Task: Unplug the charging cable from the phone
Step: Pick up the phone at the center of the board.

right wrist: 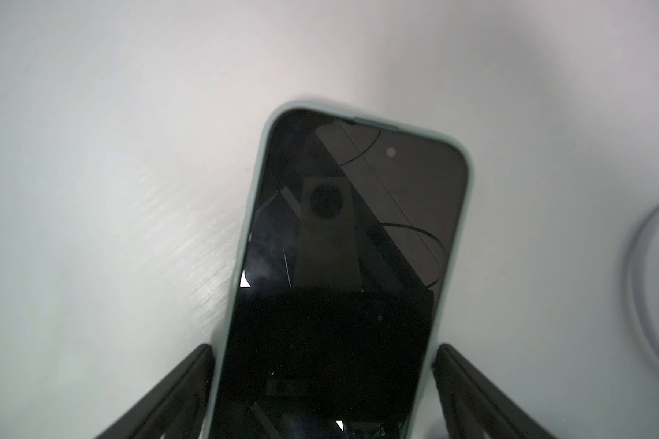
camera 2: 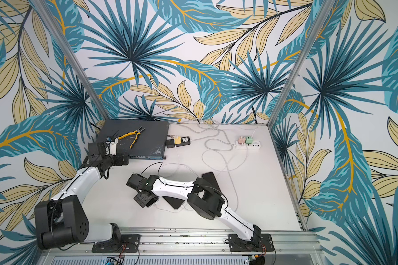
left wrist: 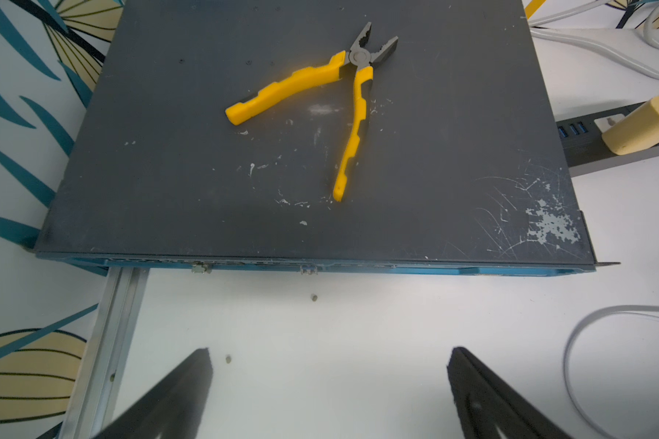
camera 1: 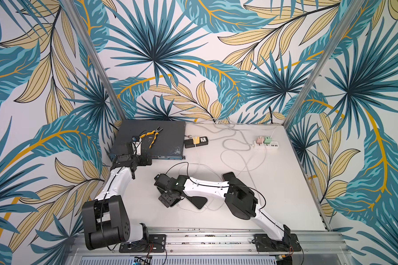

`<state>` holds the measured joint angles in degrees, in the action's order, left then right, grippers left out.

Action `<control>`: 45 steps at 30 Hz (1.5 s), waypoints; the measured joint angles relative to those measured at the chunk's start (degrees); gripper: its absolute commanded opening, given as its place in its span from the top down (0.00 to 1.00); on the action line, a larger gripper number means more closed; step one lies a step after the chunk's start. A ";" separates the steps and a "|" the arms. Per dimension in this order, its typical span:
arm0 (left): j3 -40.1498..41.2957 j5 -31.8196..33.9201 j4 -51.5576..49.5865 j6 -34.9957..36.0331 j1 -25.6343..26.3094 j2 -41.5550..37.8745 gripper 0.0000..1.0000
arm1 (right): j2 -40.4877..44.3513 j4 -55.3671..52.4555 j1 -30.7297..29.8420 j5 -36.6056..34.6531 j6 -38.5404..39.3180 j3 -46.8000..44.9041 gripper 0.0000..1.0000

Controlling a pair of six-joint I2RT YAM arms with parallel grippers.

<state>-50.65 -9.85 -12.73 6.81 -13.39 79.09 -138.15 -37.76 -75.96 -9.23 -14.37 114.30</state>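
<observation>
Right wrist view: phone (right wrist: 358, 228) lies face up on the white table (right wrist: 92, 152), screen dark.
Right gripper (right wrist: 324, 347): fingers (right wrist: 176, 387) flank the phone's case edges; whether they press, cannot tell.
Left gripper (left wrist: 330, 353): spread wide, empty, above bare table before the pliers (left wrist: 359, 57).

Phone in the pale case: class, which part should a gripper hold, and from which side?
Its two long edges, from above. The phone lies flat, screen up, on the table, so only its narrow width suits the fingers; the right gripper straddles it that way.
</observation>
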 measured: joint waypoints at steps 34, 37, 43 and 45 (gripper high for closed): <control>-2.16 -27.21 -7.21 4.15 -0.17 -8.17 0.00 | 21.29 17.49 17.16 26.73 2.36 -19.50 0.56; -2.89 -34.07 -9.57 4.37 -0.17 -8.17 0.00 | 24.46 26.16 19.28 33.11 -1.03 -26.29 0.56; -4.63 -47.41 -14.14 4.44 -0.17 -8.17 0.00 | 28.98 49.22 22.10 43.15 -11.76 -40.98 0.56; -4.87 -51.32 -15.47 4.33 -0.17 -8.22 0.00 | 30.03 56.76 22.64 44.81 -14.93 -45.29 0.56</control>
<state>-55.53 -61.17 -28.21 11.14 -13.56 70.87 -108.12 19.00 -53.32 35.57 -29.30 69.01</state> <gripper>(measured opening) 0.999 0.764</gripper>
